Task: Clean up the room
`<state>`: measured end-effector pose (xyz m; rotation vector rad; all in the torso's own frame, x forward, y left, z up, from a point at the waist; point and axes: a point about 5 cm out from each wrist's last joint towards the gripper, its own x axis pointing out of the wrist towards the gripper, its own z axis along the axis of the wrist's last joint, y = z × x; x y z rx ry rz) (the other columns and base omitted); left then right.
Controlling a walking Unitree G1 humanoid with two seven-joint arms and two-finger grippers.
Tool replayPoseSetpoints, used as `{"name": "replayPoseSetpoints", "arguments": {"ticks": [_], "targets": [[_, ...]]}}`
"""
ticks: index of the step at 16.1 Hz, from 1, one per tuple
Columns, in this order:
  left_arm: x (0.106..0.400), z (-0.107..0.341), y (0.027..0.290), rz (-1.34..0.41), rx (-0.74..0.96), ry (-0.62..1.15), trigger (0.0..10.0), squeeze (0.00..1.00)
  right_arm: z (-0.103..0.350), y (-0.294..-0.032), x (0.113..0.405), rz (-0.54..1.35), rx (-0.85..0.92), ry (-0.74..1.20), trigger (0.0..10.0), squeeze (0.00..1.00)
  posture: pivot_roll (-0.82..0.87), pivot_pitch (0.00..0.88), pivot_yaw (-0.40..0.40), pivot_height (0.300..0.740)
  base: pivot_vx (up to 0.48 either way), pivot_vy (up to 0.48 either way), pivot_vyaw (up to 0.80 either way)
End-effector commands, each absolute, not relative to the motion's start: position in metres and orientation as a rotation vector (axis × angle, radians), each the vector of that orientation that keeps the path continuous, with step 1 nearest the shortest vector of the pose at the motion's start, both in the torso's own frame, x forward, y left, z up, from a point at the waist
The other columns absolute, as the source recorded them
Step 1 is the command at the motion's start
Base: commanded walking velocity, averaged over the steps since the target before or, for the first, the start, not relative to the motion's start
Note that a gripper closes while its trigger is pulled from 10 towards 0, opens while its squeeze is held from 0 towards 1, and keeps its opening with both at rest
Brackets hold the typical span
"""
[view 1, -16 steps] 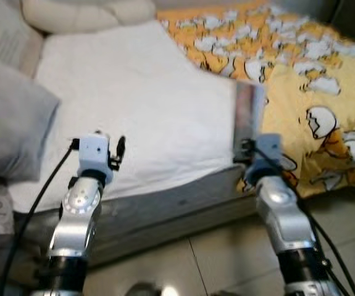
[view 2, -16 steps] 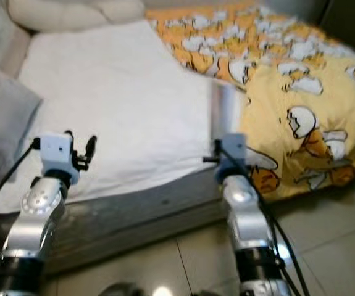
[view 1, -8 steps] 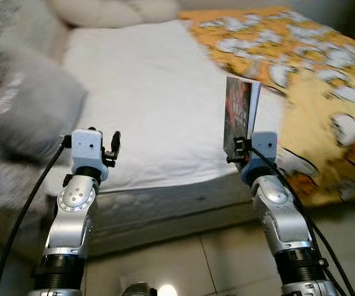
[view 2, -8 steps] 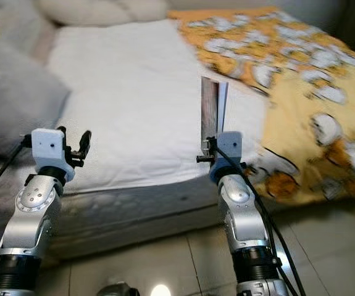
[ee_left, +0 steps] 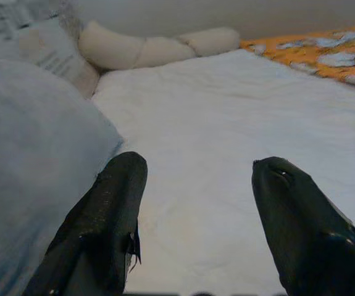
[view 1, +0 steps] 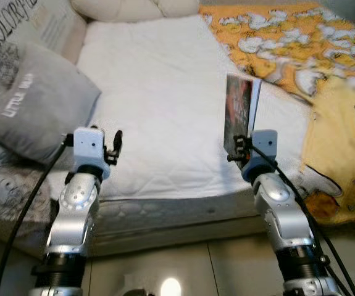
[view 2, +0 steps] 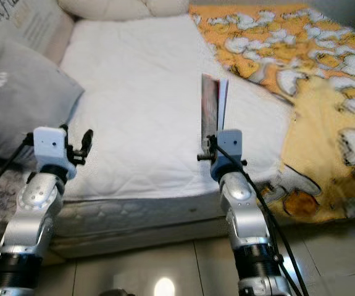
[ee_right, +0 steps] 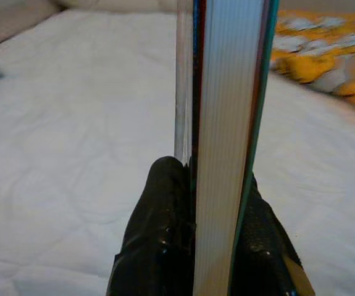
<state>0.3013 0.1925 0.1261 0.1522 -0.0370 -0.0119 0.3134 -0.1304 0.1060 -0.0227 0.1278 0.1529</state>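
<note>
A book with a dark cover stands upright on its edge in my right gripper, which is shut on it. It is held over the right part of the white mattress. In the right wrist view the book's white page edge runs straight up between the two black fingers. My left gripper is open with nothing between its fingers, held over the mattress's front left part beside a grey pillow.
A yellow duck-print duvet covers the bed's right side and hangs over the edge. A cream bolster lies at the head. Printed pillows sit at the left. Tiled floor runs along the bed's front edge.
The camera has swung to the left, bringing more of the grey pillow into view. The book stays upright in my right gripper and both arms have moved along with the camera.
</note>
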Motion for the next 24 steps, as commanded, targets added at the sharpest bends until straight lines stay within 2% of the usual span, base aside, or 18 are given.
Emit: {"name": "replayPoseSetpoints", "arguments": {"ticks": [1, 5, 7, 11, 20, 24], "targets": [[0.302, 0.13, 0.192, -0.017, 0.154, -0.053, 10.0, 0.0, 0.113, -0.119, 0.314, 0.214, -0.015, 0.097, 10.0, 0.0, 0.03, 0.0, 0.014, 0.74, 0.311, 0.0, 0.8], [0.302, 0.13, 0.193, -0.014, 0.161, -0.052, 10.0, 0.0, 0.111, -0.109, 0.31, 0.302, -0.017, 0.111, 10.0, 0.0, 0.03, 0.0, 0.014, 0.74, 0.31, 0.0, 0.8], [0.302, 0.13, 0.195, -0.013, 0.165, -0.049, 10.0, 0.0, 0.109, -0.107, 0.31, 0.335, 0.021, 0.129, 10.0, 0.0, 0.03, 0.0, 0.014, 0.74, 0.315, 0.0, 0.0], [0.302, 0.13, 0.197, -0.009, 0.171, -0.046, 10.0, 0.0, 0.111, -0.098, 0.307, 0.439, -0.008, 0.128, 10.0, 0.0, 0.03, 0.0, 0.017, 0.74, 0.313, 0.0, 0.2], [0.302, 0.13, 0.196, -0.027, 0.178, -0.044, 10.0, 0.0, 0.109, -0.097, 0.306, 0.455, 0.009, 0.15, 10.0, 0.0, 0.03, 0.0, 0.022, 0.74, 0.31, 0.0, 0.09], [0.302, 0.131, 0.196, -0.036, 0.173, -0.047, 10.0, 0.0, 0.109, -0.09, 0.302, 0.516, -0.01, 0.151, 10.0, 0.0, 0.03, 0.0, 0.025, 0.74, 0.332, 0.0, 0.8]]}}
